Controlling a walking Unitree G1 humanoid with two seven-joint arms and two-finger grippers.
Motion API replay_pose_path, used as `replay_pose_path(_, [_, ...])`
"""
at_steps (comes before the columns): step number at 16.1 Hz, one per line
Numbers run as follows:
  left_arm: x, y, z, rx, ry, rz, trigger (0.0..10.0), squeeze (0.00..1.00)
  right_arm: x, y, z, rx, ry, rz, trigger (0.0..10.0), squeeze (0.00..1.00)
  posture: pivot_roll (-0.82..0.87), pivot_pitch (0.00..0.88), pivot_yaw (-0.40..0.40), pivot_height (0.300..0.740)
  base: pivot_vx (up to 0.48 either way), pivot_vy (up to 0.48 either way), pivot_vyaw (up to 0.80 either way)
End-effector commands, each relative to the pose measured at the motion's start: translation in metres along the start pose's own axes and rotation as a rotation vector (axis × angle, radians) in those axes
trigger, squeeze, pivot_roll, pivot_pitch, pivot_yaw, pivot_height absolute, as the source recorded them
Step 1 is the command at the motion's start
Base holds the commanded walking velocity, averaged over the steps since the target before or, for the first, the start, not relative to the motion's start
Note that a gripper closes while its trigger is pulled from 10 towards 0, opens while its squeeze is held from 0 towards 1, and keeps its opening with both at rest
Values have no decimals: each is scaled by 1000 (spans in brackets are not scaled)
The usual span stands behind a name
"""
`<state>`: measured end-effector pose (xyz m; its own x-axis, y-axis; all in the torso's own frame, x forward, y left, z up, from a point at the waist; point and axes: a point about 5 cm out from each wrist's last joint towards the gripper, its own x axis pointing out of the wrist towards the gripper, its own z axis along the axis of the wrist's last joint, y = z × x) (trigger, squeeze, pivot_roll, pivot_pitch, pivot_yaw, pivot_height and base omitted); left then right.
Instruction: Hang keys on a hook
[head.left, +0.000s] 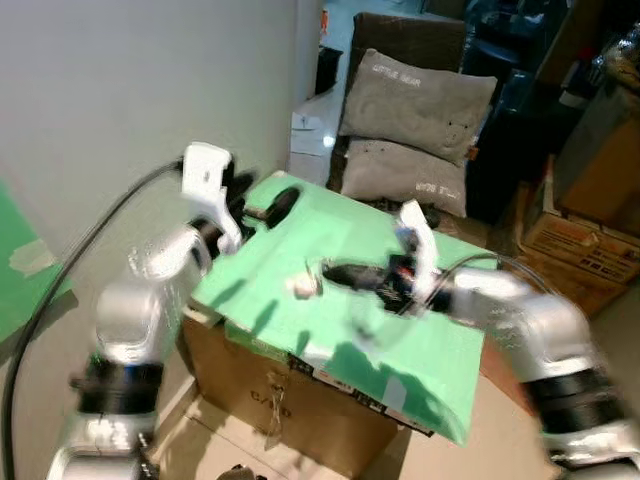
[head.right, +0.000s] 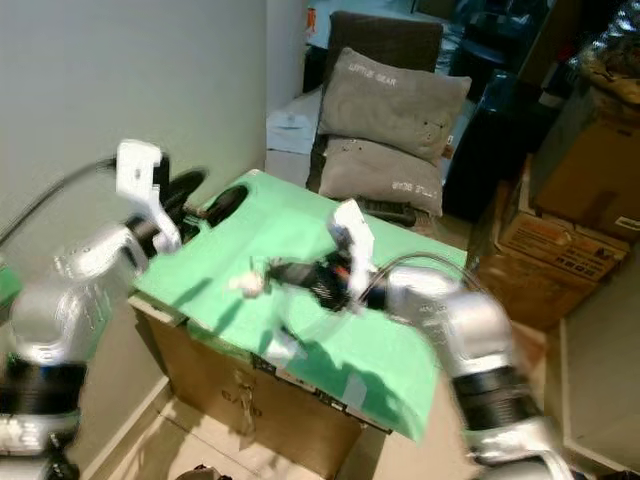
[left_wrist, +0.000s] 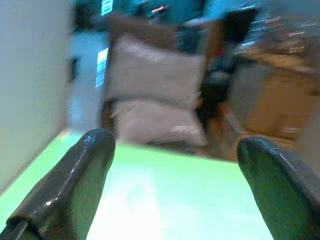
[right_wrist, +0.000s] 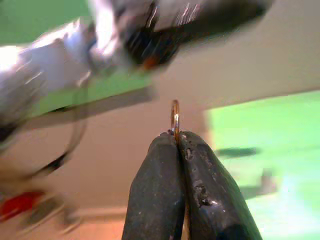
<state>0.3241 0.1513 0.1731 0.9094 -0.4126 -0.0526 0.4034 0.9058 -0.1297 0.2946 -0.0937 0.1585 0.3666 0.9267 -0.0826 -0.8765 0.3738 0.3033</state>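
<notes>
A cardboard box (head.left: 300, 400) draped in green cloth (head.left: 400, 340) serves as a worktop beside a pale wall (head.left: 100, 100), with both silver arms raised over it. The right hand (head.left: 335, 273) reaches across the middle of the cloth, its two black fingers (right_wrist: 165, 195) pressed together on a thin gold key ring (right_wrist: 175, 120) that stands up just above the fingertips. In the head views a small pale object (head.left: 302, 286) hangs blurred at the tip of that hand, above the cloth; whether it is part of the keys cannot be told. The left hand (head.left: 265, 205) is held up near the wall at the far left corner of the cloth, its fingers (left_wrist: 75, 185) spread wide apart and holding nothing. Behind the box, two grey cushions (head.left: 415, 90) are stacked against a dark chair, and brown cardboard boxes (head.left: 580, 240) stand on the floor to the right.
</notes>
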Motion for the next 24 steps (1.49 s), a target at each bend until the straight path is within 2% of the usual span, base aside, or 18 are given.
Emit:
replay_pose_path(1, [-5, 5, -11, -8, 23, 110, 10000, 0, -2, -8, 0, -51, -28, -125, 0, 0, 59, 0, -50, 740, 0, 0, 0])
replay_pose_path(2, [-11, 5, -20, -10, 28, 164, 10000, 0, 2, -9, -2, -71, -49, -188, 0, 0, 64, 0, -52, 740, 0, 0, 0])
replay_pose_path(3, [-15, 2, -28, -72, 21, 183, 10000, 0, 4, -12, -5, -80, -67, -264, 0, 0, 64, 0, -52, 740, 0, 0, 0])
replay_pose_path(4, [-18, 0, -33, -92, 17, 194, 10000, 0, 5, -13, -6, -105, -80, -312, 0, 0, 67, 0, -53, 740, 0, 0, 0])
replay_pose_path(5, [-22, -4, -39, -61, 14, 228, 10000, 0, 6, -16, -8, -148, -101, -406, 0, 0, 68, 0, -53, 740, 0, 0, 0])
replay_pose_path(6, [-23, -9, -41, -79, -5, 229, 10000, 0, 4, -19, -8, -199, -130, -506, 0, 0, 72, 0, -56, 740, 0, 0, 0])
replay_pose_path(7, [-24, -14, -37, -51, -52, 245, 10000, 0, -1, -26, -6, -286, -179, -678, 0, 0, 74, 0, -56, 740, 0, 0, 0])
replay_pose_path(8, [-24, -13, -36, -53, -64, 246, 10000, 0, -3, -28, -6, -299, -191, -715, 0, 0, 76, 0, -55, 740, 0, 0, 0])
replay_pose_path(9, [-24, -12, -26, -18, -114, 239, 10000, 0, -10, -32, -6, -337, -218, -835, 0, 0, 81, 0, -57, 740, 0, 0, 0])
replay_pose_path(11, [-22, -11, -18, -4, -142, 233, 10000, 0, -18, -37, -10, -345, -227, -937, 0, 0, 88, 0, -60, 740, 0, 0, 0])
replay_pose_path(12, [-20, -12, -16, -21, -147, 217, 10000, 0, -20, -39, -11, -352, -227, -965, 0, 0, 89, 0, -61, 740, 0, 0, 0])
replay_pose_path(14, [-18, -13, -12, -5, -165, 192, 10000, 0, -19, -40, -16, -369, -215, -971, 0, 0, 92, 0, -66, 740, 0, 0, 0])
replay_pose_path(18, [-18, -18, -17, 25, -157, 178, 10000, 0, -18, -42, -22, -374, -215, -980, 0, 0, 95, 0, -74, 740, 0, 357, 0])
replay_pose_path(20, [-17, -17, -18, 20, -165, 183, 10000, 0, -17, -44, -23, -365, -215, -969, 0, 0, 96, 0, -77, 740, 0, 0, 0])
replay_pose_path(24, [-18, -14, -22, -7, -170, 209, 10000, 0, -13, -45, -27, -353, -201, -938, 0, 0, 100, 0, -81, 740, 0, -120, 666])
